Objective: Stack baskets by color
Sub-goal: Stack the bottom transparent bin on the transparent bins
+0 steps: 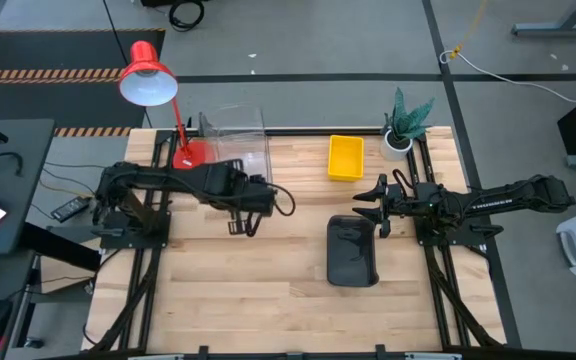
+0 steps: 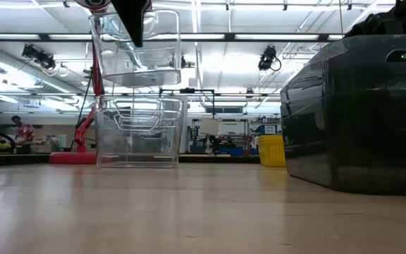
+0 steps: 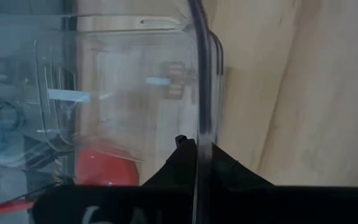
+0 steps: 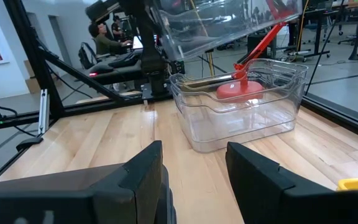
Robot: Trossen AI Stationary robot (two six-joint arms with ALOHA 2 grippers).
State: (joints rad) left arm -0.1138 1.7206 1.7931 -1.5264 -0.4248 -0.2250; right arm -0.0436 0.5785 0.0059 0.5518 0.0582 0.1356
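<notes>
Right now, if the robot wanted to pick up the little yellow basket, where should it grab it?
Probably by pinching one thin wall of the yellow basket, coming straight down from above. It sits flat with its open side up, so the rim is bare and easy to straddle. The long wall facing the right gripper looks handiest: that gripper is open and closest, and the potted plant stands by the far corner.
</notes>
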